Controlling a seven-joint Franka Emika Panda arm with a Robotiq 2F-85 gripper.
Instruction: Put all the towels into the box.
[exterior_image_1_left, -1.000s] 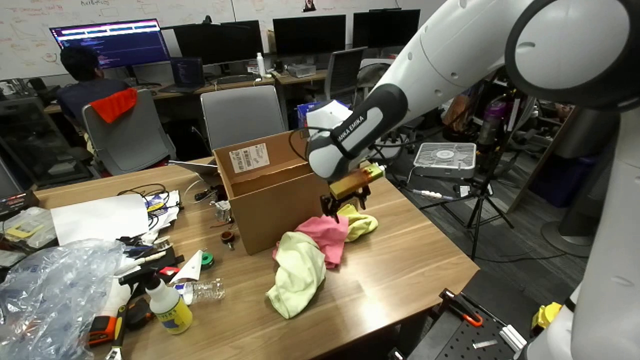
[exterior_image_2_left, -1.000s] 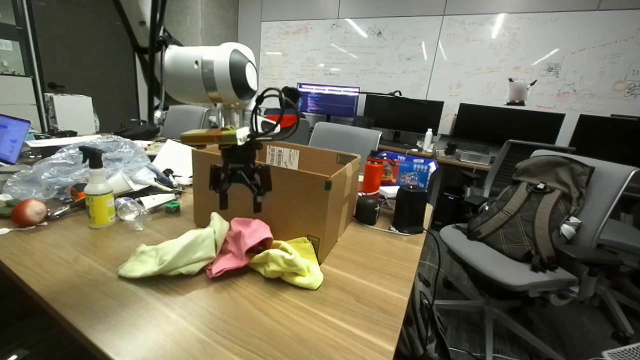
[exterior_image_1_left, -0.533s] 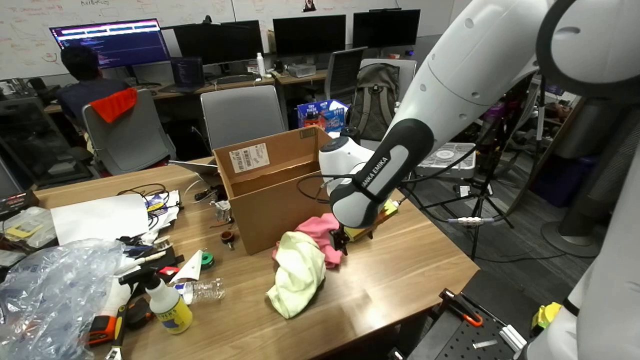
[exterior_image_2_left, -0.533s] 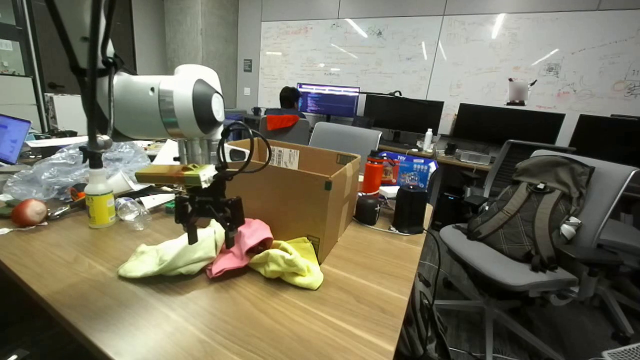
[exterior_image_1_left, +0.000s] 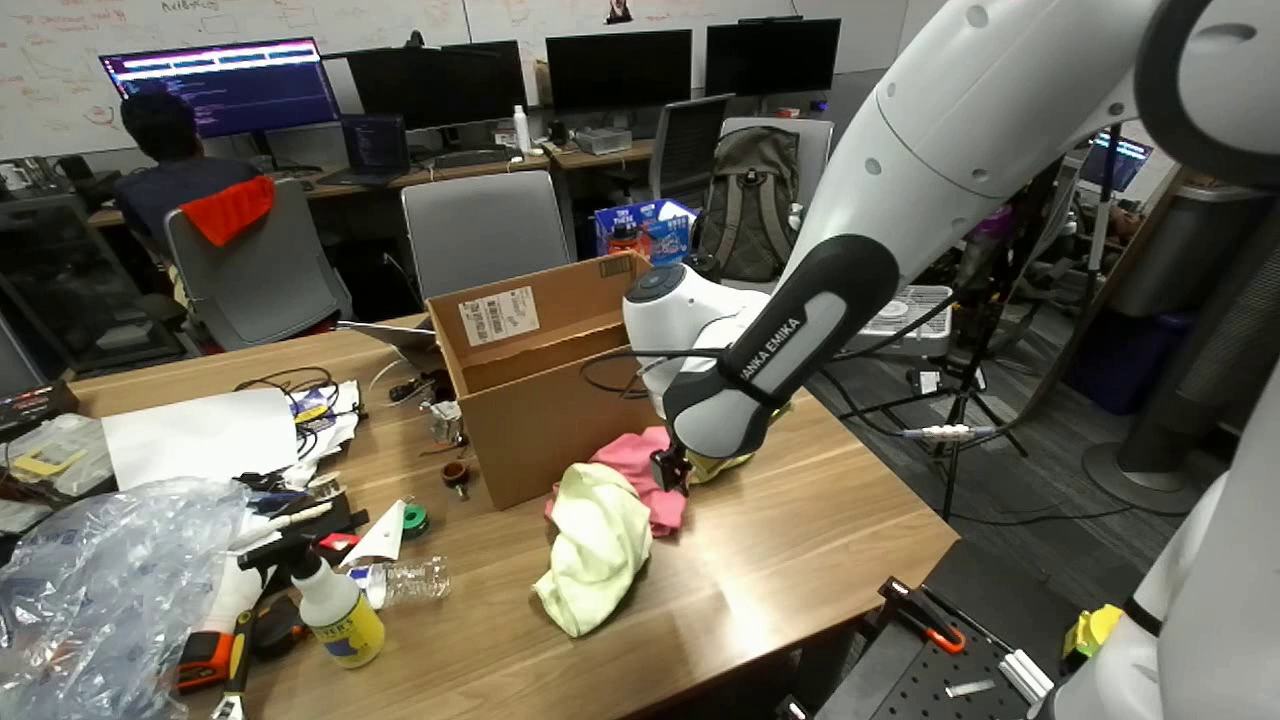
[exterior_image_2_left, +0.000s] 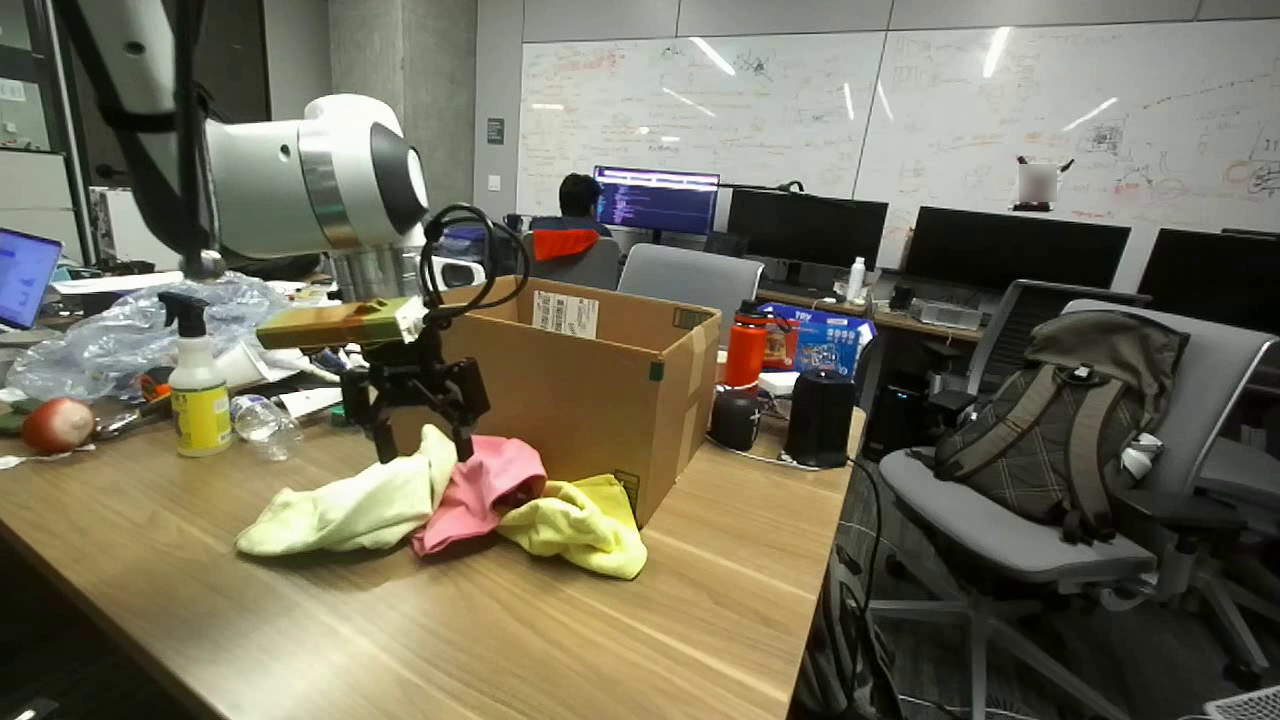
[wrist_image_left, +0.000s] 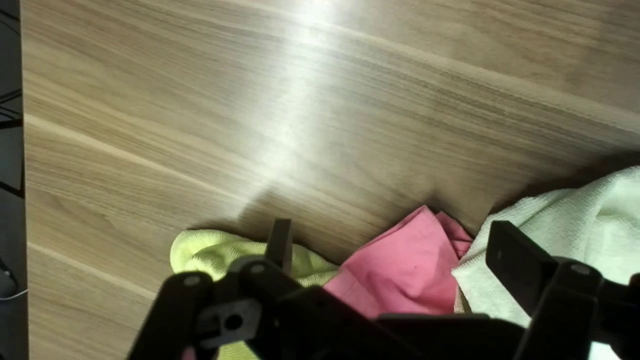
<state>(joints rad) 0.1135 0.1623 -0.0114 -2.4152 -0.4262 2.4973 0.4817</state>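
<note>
Robotiq gripper (exterior_image_2_left: 425, 449), jaws spread wide, pink towel (wrist_image_left: 405, 270) below it, cardboard box (exterior_image_2_left: 570, 400) near, broad tabletop (wrist_image_left: 125, 100), its edge well apart

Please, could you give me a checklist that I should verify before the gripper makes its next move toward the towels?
1. Gripper open, nothing held: ok.
2. Pink towel between the fingers in the wrist view: ok.
3. Pink towel free of the pale towel: not ok, the pale one overlaps it.
4. Fingers clear of the bright yellow towel: ok; in the wrist view one finger shows in front of it, but well above it.
5. Box open at the top: ok, in both exterior views.
6. Box floor free: cannot tell, the walls hide it.
</note>
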